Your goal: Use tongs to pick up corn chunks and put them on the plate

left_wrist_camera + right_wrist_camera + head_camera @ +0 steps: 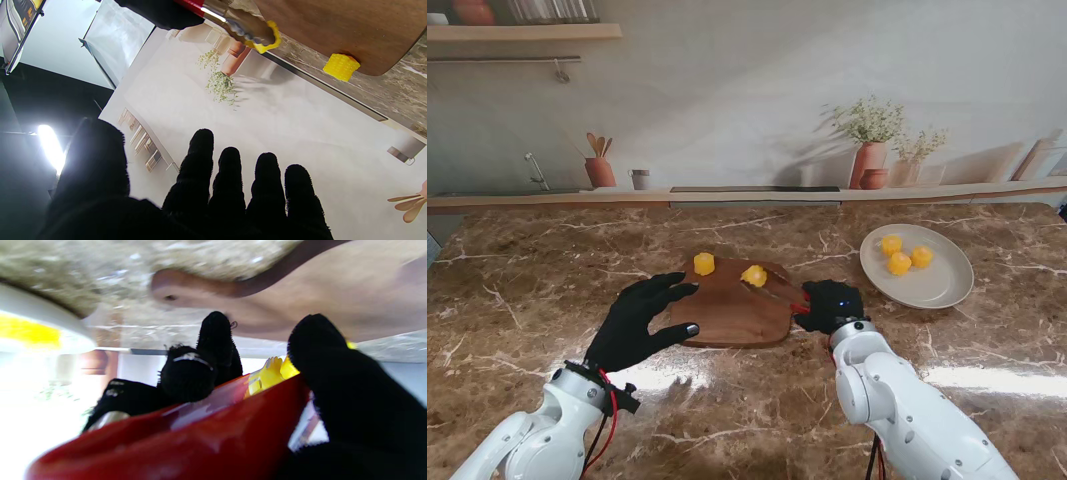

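Nearest the cutting board, over its left edge: left robot hand, fingers spread, raised above the wood, holding nothing. On the board's right edge: right robot hand wrapped around the red-handled tongs, tips at the corn chunk mid-board, far half; whether already pinched, cannot tell. Second corn chunk at the board's far-left edge, free. Right of the board, well apart: plate carrying three chunks. Judged: chunks light, stiff, ridged yet round, likely to roll or squirt from metal tips; best gripped across the curved sides at mid-height, moderate squeeze.
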You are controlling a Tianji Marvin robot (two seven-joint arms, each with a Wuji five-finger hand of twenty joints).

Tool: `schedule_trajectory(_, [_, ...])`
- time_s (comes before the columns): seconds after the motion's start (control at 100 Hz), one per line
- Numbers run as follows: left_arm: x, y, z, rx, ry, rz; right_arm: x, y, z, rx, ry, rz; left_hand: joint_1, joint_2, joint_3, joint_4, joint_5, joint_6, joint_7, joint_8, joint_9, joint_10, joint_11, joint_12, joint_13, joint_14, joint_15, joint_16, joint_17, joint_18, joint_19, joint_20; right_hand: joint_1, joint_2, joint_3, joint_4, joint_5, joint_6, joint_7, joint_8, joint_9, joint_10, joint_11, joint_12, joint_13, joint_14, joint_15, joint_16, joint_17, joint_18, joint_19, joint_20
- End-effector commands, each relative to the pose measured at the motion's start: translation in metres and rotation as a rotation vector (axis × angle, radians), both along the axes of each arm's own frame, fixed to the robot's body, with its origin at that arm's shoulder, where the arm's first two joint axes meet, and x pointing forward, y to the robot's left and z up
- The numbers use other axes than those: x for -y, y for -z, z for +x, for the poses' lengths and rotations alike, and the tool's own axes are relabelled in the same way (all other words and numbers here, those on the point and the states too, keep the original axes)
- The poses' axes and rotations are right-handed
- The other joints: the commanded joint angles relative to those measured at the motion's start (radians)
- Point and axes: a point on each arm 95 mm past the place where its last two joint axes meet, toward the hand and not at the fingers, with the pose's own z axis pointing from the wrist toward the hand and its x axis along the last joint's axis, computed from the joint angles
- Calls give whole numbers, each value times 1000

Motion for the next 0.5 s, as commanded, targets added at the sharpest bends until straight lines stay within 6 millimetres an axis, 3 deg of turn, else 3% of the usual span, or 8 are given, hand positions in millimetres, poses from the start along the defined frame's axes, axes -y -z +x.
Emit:
schedule_trajectory(0.0, [2, 4, -1, -8, 0, -8, 24, -9, 7, 21, 72, -26, 13, 23, -26, 20, 0, -30, -1, 8, -2, -11, -19, -13, -3, -43, -23, -13, -12, -18, -38, -11, 92, 97, 158, -44, 73, -144, 68, -17, 35, -5, -1, 16, 59, 6, 79, 7, 41, -39, 118, -15])
schedule_trajectory(0.31, [1, 10, 3, -20, -4, -15, 107, -39, 11, 60, 340, -67, 14, 23, -26, 20, -1, -28, -2, 8, -2, -8, -19, -12, -2, -42, -22, -12, -12, -18, -39, -9, 99, 86, 168, -46, 76, -140, 79, -22, 39, 0, -3, 18, 60, 13, 74, 10, 43, -33, 123, -17])
schedule_trajectory(0.49, [1, 12, 3, -19, -10, -17, 149, -45, 13, 38, 471, -115, 14, 24, -26, 20, 1, -28, -1, 8, 0, -6, -18, -12, -1, -40, -21, -12, -11, -16, -37, -6, 97, 91, 164, -48, 74, -136, 82, -26, 38, 1, -5, 18, 61, 13, 72, 12, 44, -33, 124, -18])
